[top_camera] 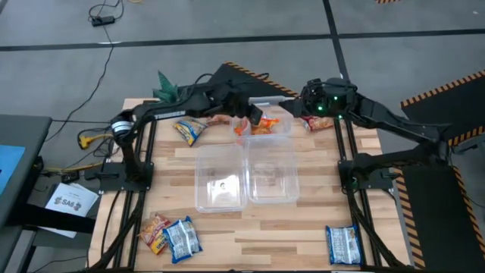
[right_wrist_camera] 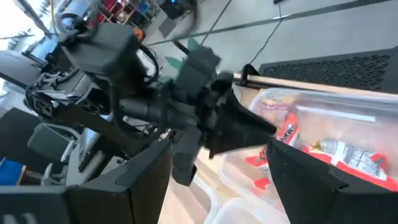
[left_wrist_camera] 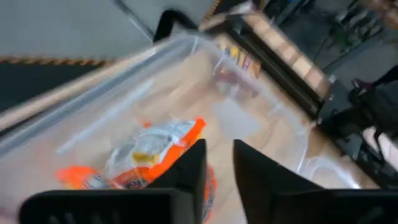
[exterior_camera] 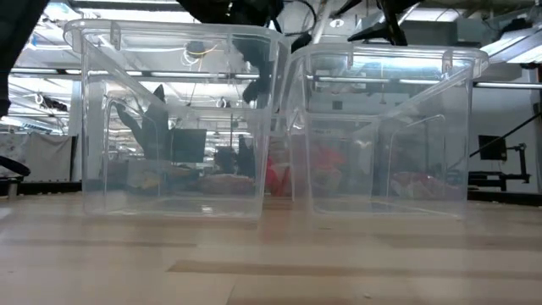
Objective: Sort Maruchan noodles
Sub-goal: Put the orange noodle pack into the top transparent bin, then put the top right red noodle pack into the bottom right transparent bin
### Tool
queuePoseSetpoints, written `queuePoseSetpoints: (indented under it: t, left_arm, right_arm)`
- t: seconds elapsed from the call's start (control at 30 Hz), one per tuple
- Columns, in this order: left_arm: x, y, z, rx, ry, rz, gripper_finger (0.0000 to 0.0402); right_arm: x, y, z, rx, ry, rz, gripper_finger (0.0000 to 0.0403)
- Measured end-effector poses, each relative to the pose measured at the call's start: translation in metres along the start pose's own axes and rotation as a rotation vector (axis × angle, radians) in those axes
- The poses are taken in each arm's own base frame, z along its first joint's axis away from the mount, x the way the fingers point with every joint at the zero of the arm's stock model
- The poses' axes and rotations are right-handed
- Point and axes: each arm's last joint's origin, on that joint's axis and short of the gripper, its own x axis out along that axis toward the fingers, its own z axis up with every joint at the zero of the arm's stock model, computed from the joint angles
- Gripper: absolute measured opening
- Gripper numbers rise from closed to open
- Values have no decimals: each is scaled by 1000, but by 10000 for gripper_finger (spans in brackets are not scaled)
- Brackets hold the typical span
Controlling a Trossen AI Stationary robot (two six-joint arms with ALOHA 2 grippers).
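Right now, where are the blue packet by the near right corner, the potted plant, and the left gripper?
blue packet [top_camera: 342, 244], high view, wrapper's middle.
potted plant [top_camera: 165, 86], high view, green leaves.
left gripper [left_wrist_camera: 219, 163], left wrist view, gap between fingertips.

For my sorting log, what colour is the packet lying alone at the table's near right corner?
Blue and white packet, clearest in the high view.

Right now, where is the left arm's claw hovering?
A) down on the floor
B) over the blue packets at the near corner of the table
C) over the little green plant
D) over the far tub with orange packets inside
D: the left gripper hangs above the far tub, and its wrist view looks down on orange packets inside.
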Motion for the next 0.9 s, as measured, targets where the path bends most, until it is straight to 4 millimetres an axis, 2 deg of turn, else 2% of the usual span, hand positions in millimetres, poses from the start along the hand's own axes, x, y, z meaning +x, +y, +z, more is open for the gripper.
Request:
queuePoseSetpoints:
  t: [0.1,0.17,0.27,0.37,0.47,0.6,0.77,0.9]
  left_arm:
    - [-2,-2,11,-12,22,-32,134]
    - [-15,-4,25,-19,6,-76,167]
    - [-47,-8,45,-20,-61,-152,205]
    - [-88,-16,55,34,-149,-184,228]
    - [-129,-24,45,78,-220,-210,237]
    - [-173,-25,16,60,-347,-285,238]
    - [-222,-16,-25,-34,-512,-462,238]
    - [-255,-5,-41,-67,-626,-541,238]
  right_arm:
    - [-7,-2,4,6,-24,-5,286]
    - [-11,-6,7,11,-34,-26,286]
    - [-19,-17,8,24,-32,-134,286]
    - [-25,-34,4,28,4,-312,286]
    - [-31,-55,-2,41,60,-549,286]
    - [-29,-91,-16,83,144,-820,286]
    - [-13,-143,-39,175,182,-947,286]
    - [1,-175,-53,262,139,-958,286]
